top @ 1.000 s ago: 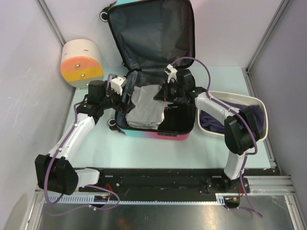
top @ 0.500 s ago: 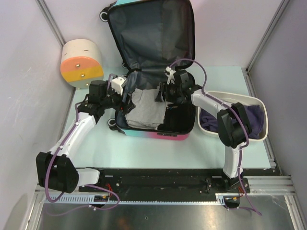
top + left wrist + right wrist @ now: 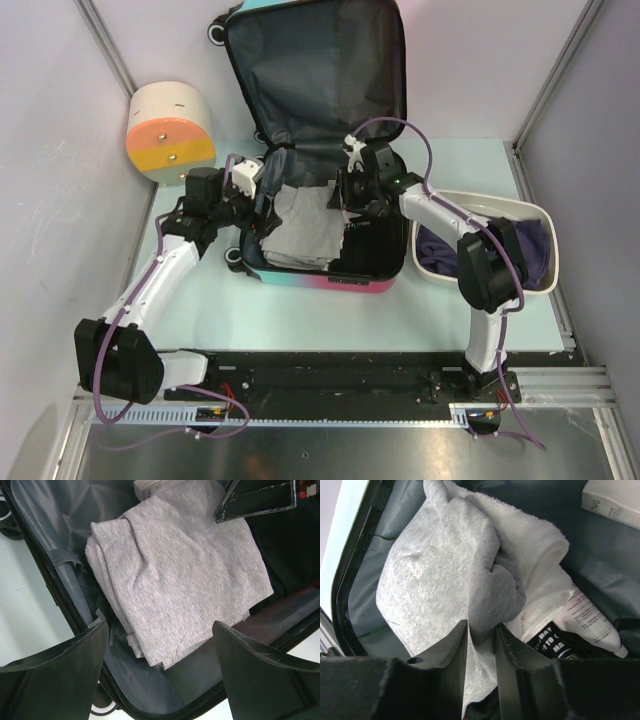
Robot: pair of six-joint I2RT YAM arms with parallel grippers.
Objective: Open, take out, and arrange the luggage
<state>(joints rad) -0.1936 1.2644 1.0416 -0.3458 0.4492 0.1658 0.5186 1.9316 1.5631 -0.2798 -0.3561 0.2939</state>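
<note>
The luggage (image 3: 330, 280), a small pink-to-teal suitcase, lies open on the table with its dark grey lid (image 3: 320, 70) upright at the back. A folded grey cloth (image 3: 305, 228) lies in its lower half, also seen in the left wrist view (image 3: 185, 575). My right gripper (image 3: 338, 196) is part open around a bunched edge of the grey cloth (image 3: 482, 630) and lifts it off a white towel (image 3: 540, 565). My left gripper (image 3: 262, 200) is open above the case's left side, its fingers (image 3: 55, 675) wide apart with nothing between them.
A white basin (image 3: 535, 215) holding dark purple cloth stands right of the case. A cream-and-orange drawer box (image 3: 170, 135) stands at the back left. Inside the case lie a tube with a black label (image 3: 560, 635) and a white box (image 3: 615, 502).
My right gripper has come down slightly, part open, with the grey cloth's edge between its fingers; the cloth's right side is raised. The left arm has barely moved.
</note>
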